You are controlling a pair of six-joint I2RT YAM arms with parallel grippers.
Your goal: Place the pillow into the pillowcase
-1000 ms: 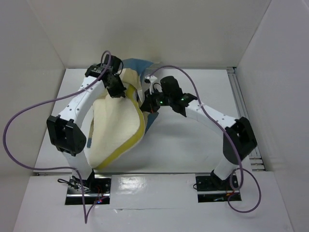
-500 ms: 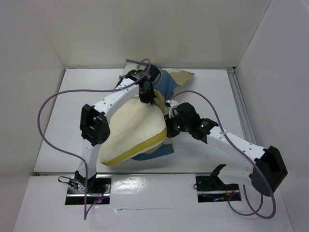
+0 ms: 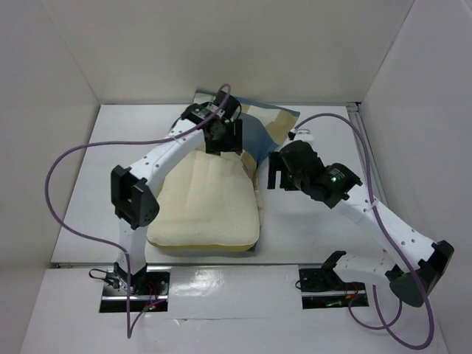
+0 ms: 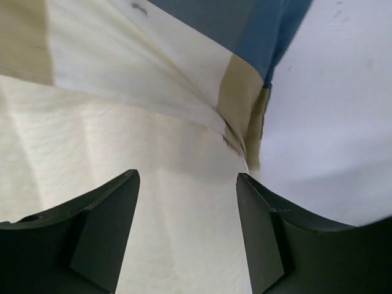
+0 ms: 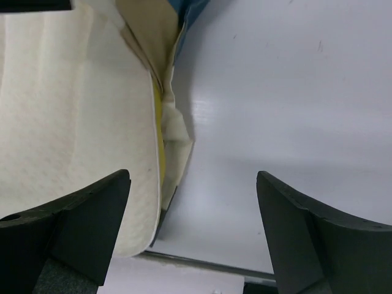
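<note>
Left fingers (image 3: 223, 144) hang spread and empty over the pillow's (image 3: 210, 203) far end; right fingers (image 3: 276, 174), also spread and empty, sit beside its right edge, likely to regrip the pillowcase (image 3: 259, 130) covering only that far end.

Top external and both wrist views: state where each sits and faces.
Top external: above and behind, looking down on white table, left arm, right arm, plain cream rectangular pillow, blue checked fabric pillowcase.
Left wrist: on left arm, facing down on pillow and pillowcase; open jaws show.
Right wrist: on right arm, facing pillow edge and table; open jaws show.
Shared: all show the pillow.
</note>
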